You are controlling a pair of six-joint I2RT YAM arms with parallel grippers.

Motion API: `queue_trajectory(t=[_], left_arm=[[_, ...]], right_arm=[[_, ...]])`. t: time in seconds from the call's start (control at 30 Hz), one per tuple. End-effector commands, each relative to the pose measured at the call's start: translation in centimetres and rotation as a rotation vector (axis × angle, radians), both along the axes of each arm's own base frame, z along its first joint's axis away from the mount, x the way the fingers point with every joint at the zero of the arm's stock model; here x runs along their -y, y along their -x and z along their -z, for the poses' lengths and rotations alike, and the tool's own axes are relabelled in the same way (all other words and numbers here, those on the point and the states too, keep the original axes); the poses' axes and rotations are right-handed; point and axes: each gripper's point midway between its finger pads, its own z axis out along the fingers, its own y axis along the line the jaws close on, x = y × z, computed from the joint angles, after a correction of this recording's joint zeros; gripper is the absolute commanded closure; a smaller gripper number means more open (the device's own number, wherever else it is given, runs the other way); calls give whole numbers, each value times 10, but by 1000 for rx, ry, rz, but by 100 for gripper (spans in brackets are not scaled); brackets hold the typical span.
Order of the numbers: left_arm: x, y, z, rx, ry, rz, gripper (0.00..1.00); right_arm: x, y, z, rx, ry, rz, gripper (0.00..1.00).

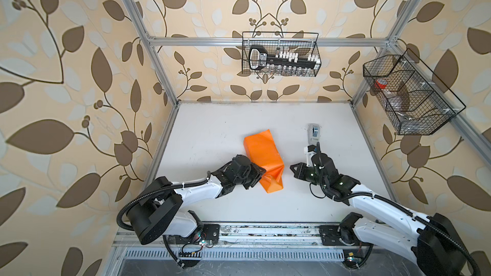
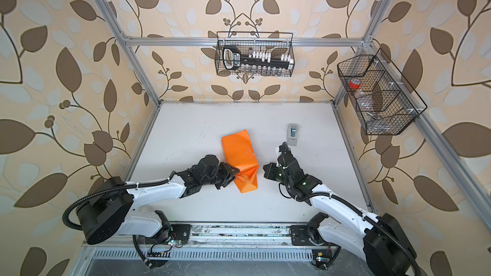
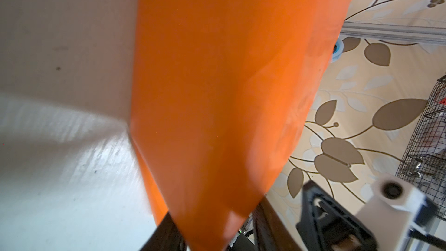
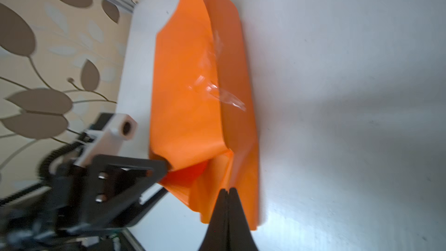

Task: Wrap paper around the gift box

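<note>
Left hand pinching, reaching right; right hand fully closed, facing left.

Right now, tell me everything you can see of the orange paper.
The paper is plain bright orange, thin and slightly glossy, folded over into a long boxy bundle that lies slanted on the white table. A crinkled strip of clear tape sits on its seam. The near end is creased and sits between the fingers of the left gripper, though a firm grip cannot be confirmed. Whatever it covers is hidden.

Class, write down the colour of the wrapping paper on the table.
The paper is plain bright orange, unpatterned; clearest in the right wrist view.
</note>
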Motion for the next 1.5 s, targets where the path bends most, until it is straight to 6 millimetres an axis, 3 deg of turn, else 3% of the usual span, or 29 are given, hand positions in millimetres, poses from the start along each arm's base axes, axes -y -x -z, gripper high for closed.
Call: queue_trajectory(t=[0.0, 0.2, 0.5, 0.7, 0.87, 1.3, 1.47], left_arm=[[-4, -9, -1, 21, 10, -34, 58], [-5, -9, -1, 20, 3, -34, 58], [-4, -9, 0, 18, 4, -35, 58], [-4, -10, -4, 28, 11, -40, 53], [-2, -12, -6, 34, 24, -41, 46], [26, -16, -6, 23, 95, -14, 48], [28, -17, -9, 33, 90, -23, 47]], right_arm=[[-5, 19, 35, -67, 66, -94, 100], [-41, 13, 31, -33, 68, -143, 100], [-70, -5, 21, -18, -10, -137, 100], [-87, -14, 18, -31, -68, -138, 100], [-91, -15, 21, -47, -83, -130, 100], [-88, -12, 30, -59, -69, -128, 100], [-88, -11, 35, -66, -65, -135, 100]])
